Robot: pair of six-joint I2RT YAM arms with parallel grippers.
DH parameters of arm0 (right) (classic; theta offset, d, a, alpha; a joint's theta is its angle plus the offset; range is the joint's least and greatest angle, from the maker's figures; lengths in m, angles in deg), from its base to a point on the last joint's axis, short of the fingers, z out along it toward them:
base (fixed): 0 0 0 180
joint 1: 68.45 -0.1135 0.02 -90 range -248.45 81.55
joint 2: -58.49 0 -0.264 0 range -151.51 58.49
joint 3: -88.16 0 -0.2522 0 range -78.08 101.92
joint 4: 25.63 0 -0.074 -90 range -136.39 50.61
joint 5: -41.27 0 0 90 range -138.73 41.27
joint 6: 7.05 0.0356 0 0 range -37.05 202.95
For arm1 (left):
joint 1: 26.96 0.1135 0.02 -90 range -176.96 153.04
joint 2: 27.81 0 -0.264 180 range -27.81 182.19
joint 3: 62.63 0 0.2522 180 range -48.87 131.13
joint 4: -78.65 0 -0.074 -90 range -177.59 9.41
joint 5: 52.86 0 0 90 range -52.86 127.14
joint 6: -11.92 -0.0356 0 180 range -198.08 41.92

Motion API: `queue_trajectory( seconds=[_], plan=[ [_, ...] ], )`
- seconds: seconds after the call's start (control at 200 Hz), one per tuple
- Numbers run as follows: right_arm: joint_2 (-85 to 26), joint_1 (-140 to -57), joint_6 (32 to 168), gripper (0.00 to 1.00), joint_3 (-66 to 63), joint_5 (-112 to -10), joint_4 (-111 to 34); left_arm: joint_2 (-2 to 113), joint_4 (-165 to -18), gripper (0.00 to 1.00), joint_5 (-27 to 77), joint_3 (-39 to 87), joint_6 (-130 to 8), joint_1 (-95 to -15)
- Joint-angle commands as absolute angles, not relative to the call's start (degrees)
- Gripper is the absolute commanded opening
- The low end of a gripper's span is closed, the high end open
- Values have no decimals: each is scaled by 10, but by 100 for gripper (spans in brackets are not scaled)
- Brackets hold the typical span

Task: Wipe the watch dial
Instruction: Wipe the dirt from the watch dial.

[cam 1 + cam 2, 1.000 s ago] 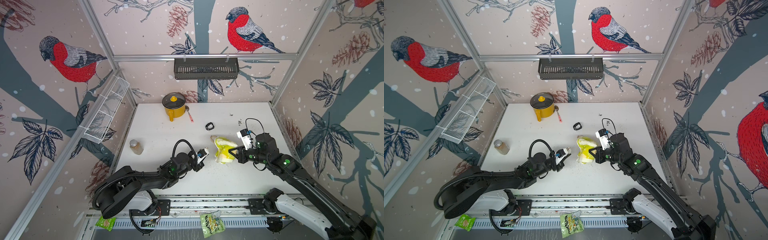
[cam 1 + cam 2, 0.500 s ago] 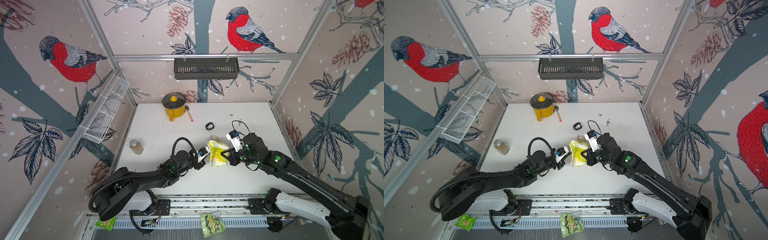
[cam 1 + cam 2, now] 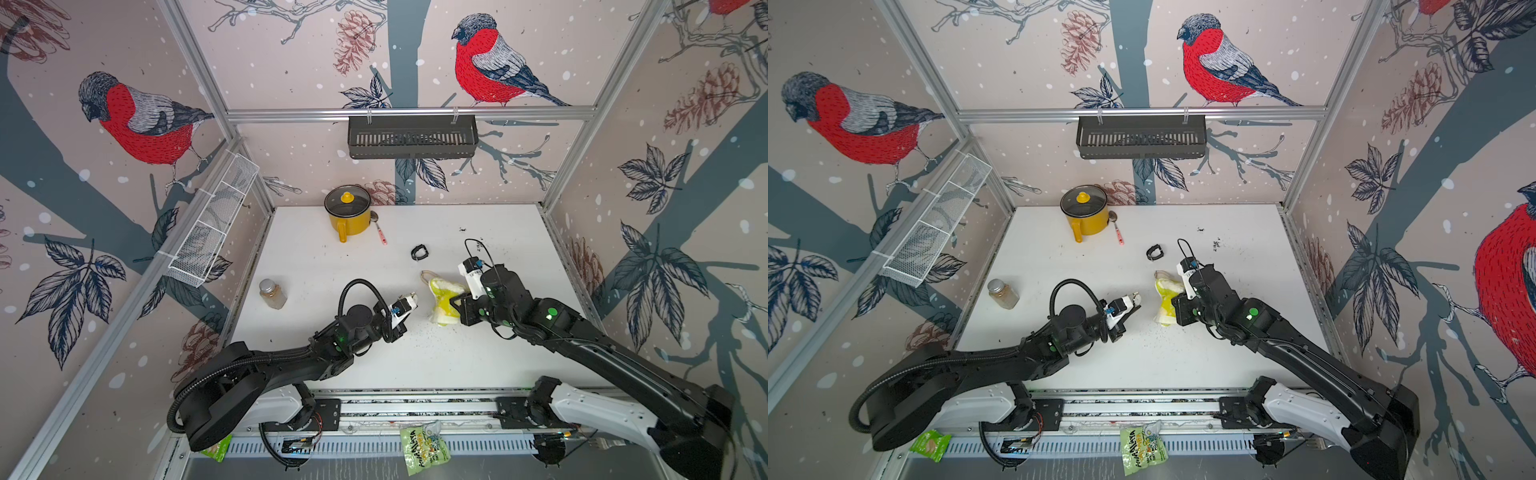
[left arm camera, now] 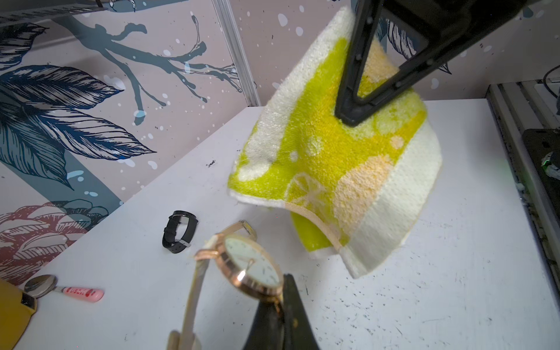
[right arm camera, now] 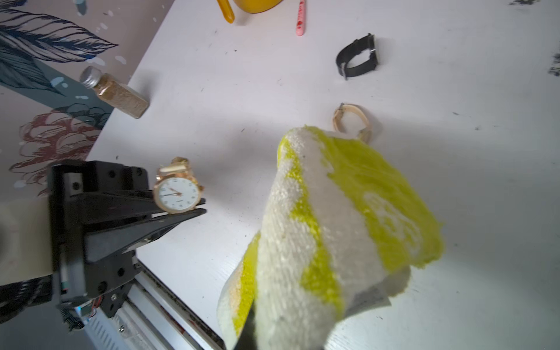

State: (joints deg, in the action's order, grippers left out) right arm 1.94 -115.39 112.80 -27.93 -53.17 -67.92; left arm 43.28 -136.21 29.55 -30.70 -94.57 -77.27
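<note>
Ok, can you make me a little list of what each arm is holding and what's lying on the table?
left tool: shut on rose-gold round watch with white dial, held off the table
right tool: shut on yellow-and-white terry towel, hanging down
towel and dial: apart, not touching
on white table: black strap watch, beige strap watch, small glass jar of brown grains, yellow lidded pot, pink-handled spoon

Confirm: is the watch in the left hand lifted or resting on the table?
Lifted: the left hand grips the watch by its case, clear of the table.
</note>
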Motion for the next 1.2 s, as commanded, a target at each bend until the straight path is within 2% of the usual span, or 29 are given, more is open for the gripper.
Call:
queue_trajectory(
  seconds=[0.0, 0.2, 0.675, 1.196],
  plan=[
    [15, -1168, 1135, 11, -272, -569, -619, 438, -1394, 0, 284, -309, -954, -772],
    [4, -1172, 1134, 13, -264, -623, -587, 448, -1401, 0, 278, -305, -965, -772],
    [-56, -1199, 1144, 12, -261, -636, -538, 447, -1407, 0, 260, -304, -964, -772],
    [-101, -1191, 1135, 9, -244, -625, -557, 347, -1456, 0, 233, -359, -949, -773]
  ],
)
